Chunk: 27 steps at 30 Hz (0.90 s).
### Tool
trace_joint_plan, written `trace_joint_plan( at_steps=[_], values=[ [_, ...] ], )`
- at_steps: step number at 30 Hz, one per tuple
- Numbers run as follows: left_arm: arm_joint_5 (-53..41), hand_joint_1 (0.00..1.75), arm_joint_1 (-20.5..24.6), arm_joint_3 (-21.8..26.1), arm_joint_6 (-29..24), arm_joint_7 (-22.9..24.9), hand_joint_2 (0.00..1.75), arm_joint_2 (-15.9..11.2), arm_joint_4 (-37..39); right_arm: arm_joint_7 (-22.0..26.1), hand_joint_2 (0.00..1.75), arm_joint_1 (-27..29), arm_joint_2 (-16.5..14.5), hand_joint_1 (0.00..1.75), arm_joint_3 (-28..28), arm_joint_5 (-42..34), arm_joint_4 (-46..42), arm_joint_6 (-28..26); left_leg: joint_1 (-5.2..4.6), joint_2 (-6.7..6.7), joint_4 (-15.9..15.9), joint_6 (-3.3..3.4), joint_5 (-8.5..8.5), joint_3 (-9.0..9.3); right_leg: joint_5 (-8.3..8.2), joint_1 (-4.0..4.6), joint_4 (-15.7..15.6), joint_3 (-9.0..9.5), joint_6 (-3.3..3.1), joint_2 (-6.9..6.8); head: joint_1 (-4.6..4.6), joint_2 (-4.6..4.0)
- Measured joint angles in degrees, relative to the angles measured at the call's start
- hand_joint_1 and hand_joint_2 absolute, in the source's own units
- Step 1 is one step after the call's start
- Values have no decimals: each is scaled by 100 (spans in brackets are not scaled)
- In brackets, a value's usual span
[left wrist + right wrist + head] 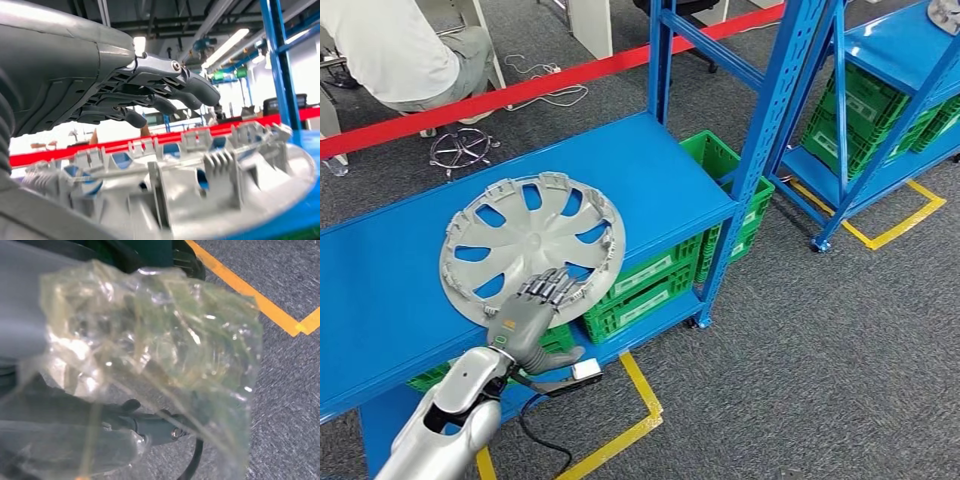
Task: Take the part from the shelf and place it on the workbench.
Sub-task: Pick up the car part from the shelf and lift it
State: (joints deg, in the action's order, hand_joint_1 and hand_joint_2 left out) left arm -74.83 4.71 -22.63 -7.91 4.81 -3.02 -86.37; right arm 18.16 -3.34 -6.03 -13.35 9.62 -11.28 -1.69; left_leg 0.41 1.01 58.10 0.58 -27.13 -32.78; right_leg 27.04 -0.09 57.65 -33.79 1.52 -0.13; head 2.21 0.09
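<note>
Left hand (533,312) flat, fingers (196,87) spread, hovering over near rim of round grey plastic wheel cover (531,245), holding nothing. Cover lies flat, inner side up, on blue metal shelf (388,290). Right hand (158,427) blurred behind clear plastic: can't tell. Green crates (652,285) below.
</note>
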Motion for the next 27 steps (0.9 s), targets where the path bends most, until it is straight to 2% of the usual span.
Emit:
trace_joint_plan(
  at_steps=[6, 14, 20, 27],
  values=[
    [-13, 0, -78, -19, 42, 38, 175, 82, -35, -3, 0, 12, -3, 0, -19, 0, 0, -12, -11, 0, 1, 1, 0, -1, -2, -11, -2, 4, 0, -2, -1, 0],
    [-51, 0, -142, -21, 354, 341, 175, 161, 56, -80, 0, 9, -9, 0, -56, 43, 0, 11, -16, 0, 3, 2, -1, 0, -4, -16, -2, 3, 3, -3, 0, 0],
    [-908, 0, -19, 34, -64, 933, 175, 192, 303, -115, 0, -21, -17, 0, -89, 120, 0, 32, -15, 0, 3, 2, -1, 0, -4, -15, -2, 2, 3, -3, 1, 0],
    [-1304, 0, 299, 279, -193, 1040, 175, 211, 788, -156, 0, -47, -31, 0, -123, 193, 0, 49, -15, 0, 3, 1, 0, 0, -5, -15, -1, 3, 2, -3, 0, 0]
  ],
)
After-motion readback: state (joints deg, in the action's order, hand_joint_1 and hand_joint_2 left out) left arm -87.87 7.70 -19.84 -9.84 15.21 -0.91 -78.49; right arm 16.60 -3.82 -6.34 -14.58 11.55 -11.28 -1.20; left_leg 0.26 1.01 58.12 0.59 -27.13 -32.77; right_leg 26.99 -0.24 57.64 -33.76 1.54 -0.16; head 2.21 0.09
